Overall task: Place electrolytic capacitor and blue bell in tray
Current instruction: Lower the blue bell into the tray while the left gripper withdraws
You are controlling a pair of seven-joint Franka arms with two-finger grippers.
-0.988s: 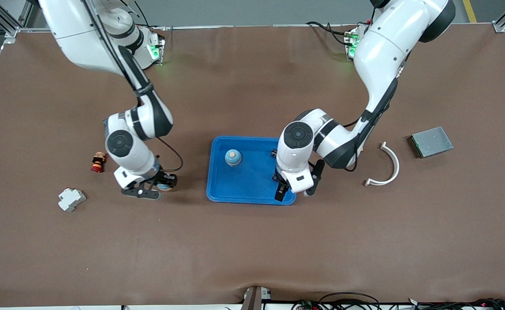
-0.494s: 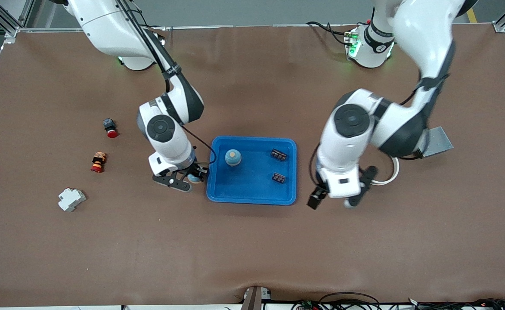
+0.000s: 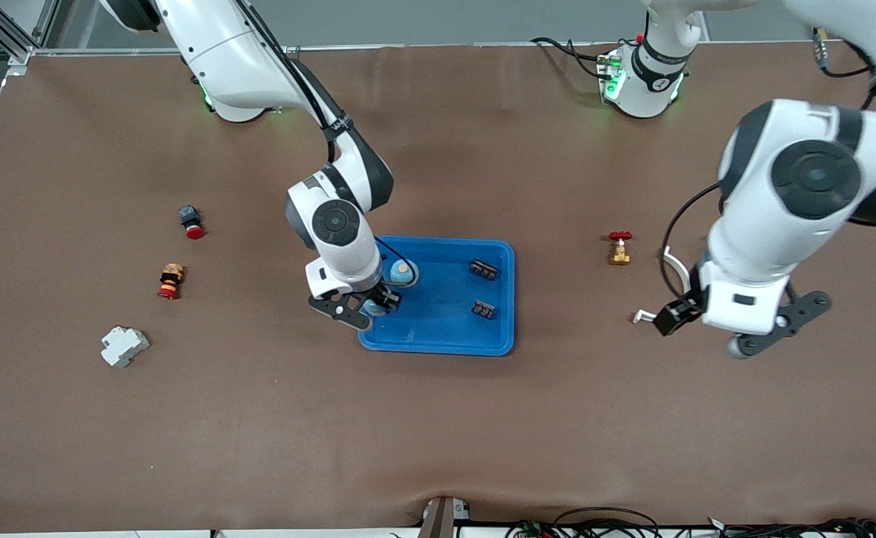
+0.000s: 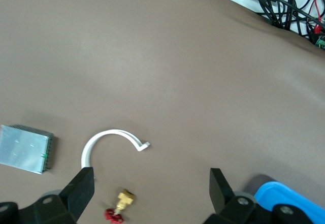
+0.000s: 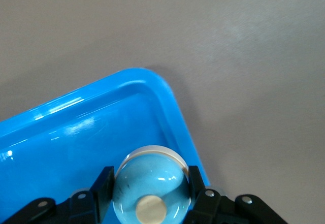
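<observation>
Right pincer gripping blue bell

The tray lies mid-table, with a bell and two small parts (one nearer the front camera than the other) in it. Toward the right arm's end lie two push buttons and a block. Toward the left arm's end lie a valve and a curved strip.
</observation>
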